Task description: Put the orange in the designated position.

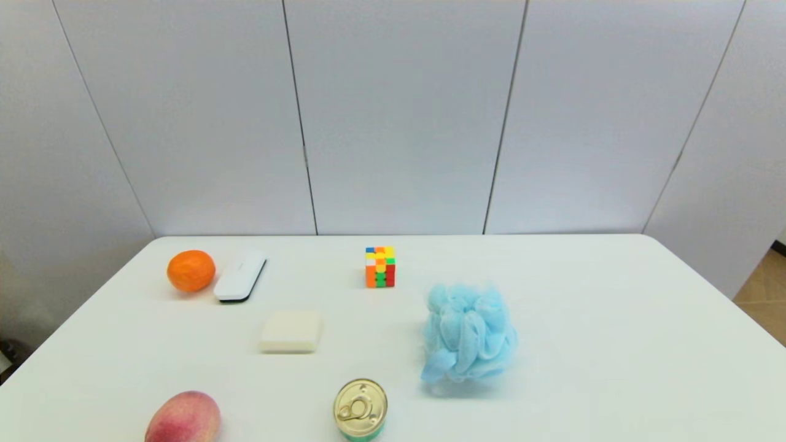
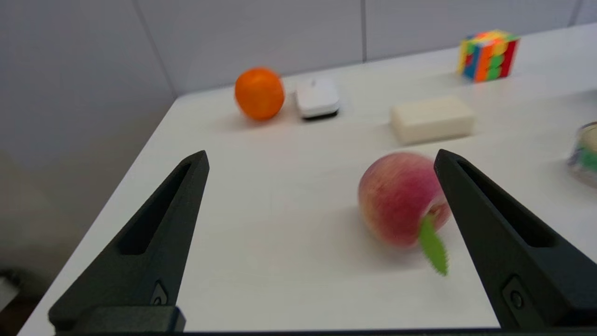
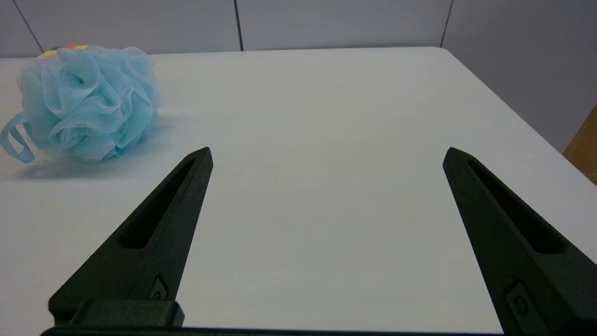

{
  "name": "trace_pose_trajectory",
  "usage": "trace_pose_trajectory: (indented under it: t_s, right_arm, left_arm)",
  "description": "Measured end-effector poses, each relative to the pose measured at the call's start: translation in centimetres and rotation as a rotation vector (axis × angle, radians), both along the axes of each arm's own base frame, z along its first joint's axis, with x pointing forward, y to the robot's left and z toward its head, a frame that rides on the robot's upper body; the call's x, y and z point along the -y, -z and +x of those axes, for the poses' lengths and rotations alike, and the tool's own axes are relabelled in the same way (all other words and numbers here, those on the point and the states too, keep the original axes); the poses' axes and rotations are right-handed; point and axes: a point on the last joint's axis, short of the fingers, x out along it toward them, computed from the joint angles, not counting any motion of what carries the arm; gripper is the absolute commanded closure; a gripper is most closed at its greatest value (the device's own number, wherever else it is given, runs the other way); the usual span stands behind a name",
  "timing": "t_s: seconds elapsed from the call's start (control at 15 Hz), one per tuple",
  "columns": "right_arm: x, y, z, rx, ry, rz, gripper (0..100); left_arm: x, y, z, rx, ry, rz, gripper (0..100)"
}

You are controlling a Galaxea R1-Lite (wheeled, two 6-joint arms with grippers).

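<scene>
White table (image 1: 583, 344), rounded corners, grey panel wall behind.

Blue mesh bath pouf (image 1: 470, 334), right of centre; largest item.

Pink-red peach at the near edge, left side; a green leaf shows in the left wrist view.

Tin can (image 1: 360, 408), pull-tab lid up, near edge, about centre.

Cream soap bar (image 1: 291, 331), left of centre.

White case with a dark underside (image 1: 240, 275), just beside the orange, toward the far left corner.

Orange (image 1: 191, 270): far left corner, resting on the table, nothing gripping it.

Puzzle cube (image 1: 380, 266), far edge, centre.

Left gripper (image 2: 322, 161): fingers spread wide, holding nothing, low over the near left part of the table; peach seen just inside one finger, contact unclear.

Right gripper (image 3: 326, 156): fingers spread wide, empty, over bare table on the right side, pouf off to one side.
</scene>
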Motion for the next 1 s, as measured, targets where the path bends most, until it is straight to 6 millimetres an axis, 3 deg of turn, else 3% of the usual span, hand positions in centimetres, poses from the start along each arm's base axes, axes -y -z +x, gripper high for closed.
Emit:
trace_pose_trajectory:
  t_s: [1.0]
  right_arm:
    - [0.00,0.01,0.00,0.000,-0.001,0.000,0]
  left_arm:
    - [-0.04,0.73,0.09,-0.059,-0.016,-0.144,0]
